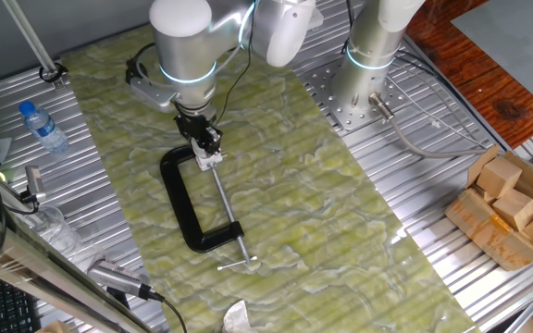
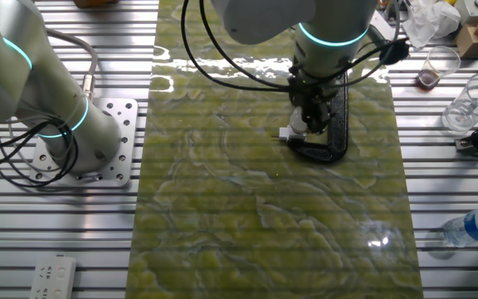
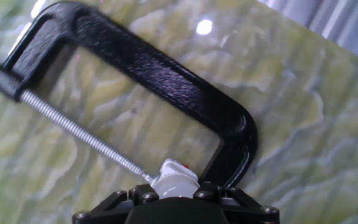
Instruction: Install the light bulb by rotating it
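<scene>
From the hand view I look straight down along my end effector, and at 6 o'clock in that picture the light bulb sits gripped between its dark fingers, white and rounded with its small orange mark showing on top. The fingers are clenched on the bulb. The white socket under the bulb touches the tip of the steel screw, which runs away toward 10 o'clock and passes through the threaded end of the black C-clamp. The clamp's curved frame arcs from that end across the top of the picture and bends back down to meet the socket's other side at about 5 o'clock, so the socket lies between screw tip and clamp jaw.

In one fixed view the end effector hangs below the arm, at the 12 o'clock end of the C-clamp, which lies flat on the green marbled mat. The screw's T-handle sticks out at the clamp's 6 o'clock end.

Farther out on the ribbed metal tabletop, a plastic water bottle lies at 9 o'clock of the mat and a box of wooden blocks sits at 3 o'clock. A second arm base stands at 1 o'clock.
</scene>
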Robot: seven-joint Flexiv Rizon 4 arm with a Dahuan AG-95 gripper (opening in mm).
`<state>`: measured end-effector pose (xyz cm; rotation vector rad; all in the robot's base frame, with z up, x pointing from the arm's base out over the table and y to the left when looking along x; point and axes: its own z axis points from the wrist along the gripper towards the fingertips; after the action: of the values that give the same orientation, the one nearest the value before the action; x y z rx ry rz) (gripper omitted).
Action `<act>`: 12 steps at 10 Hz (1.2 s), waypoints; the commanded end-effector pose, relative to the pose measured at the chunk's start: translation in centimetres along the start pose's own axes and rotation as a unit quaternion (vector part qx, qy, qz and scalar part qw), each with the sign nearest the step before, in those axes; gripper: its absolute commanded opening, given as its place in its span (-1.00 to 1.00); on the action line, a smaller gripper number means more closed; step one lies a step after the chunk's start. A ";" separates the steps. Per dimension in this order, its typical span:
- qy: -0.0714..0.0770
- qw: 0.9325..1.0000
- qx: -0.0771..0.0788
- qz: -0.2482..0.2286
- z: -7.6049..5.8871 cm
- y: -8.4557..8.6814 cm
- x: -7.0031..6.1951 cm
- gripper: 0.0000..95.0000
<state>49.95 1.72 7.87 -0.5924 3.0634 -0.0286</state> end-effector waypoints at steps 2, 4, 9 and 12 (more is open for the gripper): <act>0.002 0.997 0.000 0.079 0.1 0.0 0.1 -1.00; 0.001 0.993 0.001 0.122 0.1 0.0 0.1 -1.00; 0.003 0.976 0.005 0.216 0.1 0.0 0.2 -1.00; 0.003 0.971 0.005 0.241 0.1 0.0 0.2 -1.00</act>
<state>49.82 1.53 7.79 0.1459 3.1168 -0.0416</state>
